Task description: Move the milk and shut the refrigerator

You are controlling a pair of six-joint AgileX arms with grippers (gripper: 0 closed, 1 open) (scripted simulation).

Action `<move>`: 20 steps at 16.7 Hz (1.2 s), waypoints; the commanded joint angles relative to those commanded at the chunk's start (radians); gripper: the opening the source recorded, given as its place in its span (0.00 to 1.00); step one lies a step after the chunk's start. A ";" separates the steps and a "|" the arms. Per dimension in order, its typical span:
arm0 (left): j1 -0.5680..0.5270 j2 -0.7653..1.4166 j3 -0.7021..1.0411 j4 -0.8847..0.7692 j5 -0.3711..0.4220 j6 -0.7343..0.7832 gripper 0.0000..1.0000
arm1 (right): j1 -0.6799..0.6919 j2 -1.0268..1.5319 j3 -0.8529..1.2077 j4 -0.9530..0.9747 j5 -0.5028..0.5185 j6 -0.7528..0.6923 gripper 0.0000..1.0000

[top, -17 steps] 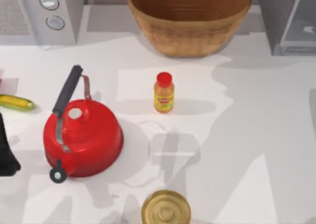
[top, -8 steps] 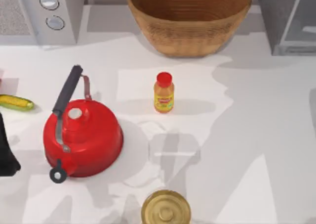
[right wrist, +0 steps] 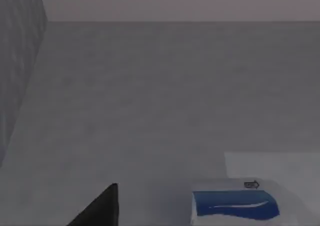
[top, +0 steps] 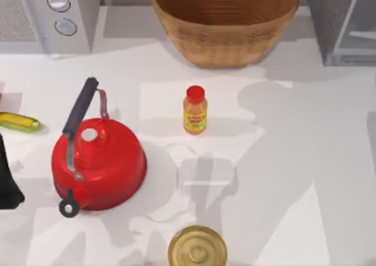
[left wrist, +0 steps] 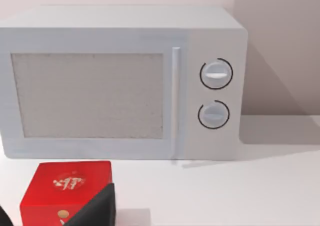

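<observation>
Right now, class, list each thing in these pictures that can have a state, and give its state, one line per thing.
microwave: door shut, upright at the table's back left.
red kettle: upright, lid on, handle raised.
orange juice bottle: upright, red cap on.
wicker basket: upright, open-topped.
refrigerator: interior showing, so open.
milk: blue top in view near the right gripper.
golden tin: lid on.
corn cob: lying flat.
</observation>
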 joint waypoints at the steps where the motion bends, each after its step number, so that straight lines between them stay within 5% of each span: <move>1: 0.000 0.000 0.000 0.000 0.000 0.000 1.00 | 0.004 -0.051 -0.037 -0.005 0.004 0.002 1.00; 20: 0.000 0.000 0.000 0.000 0.000 0.000 1.00 | 0.151 -1.878 -1.259 -0.151 0.114 0.053 1.00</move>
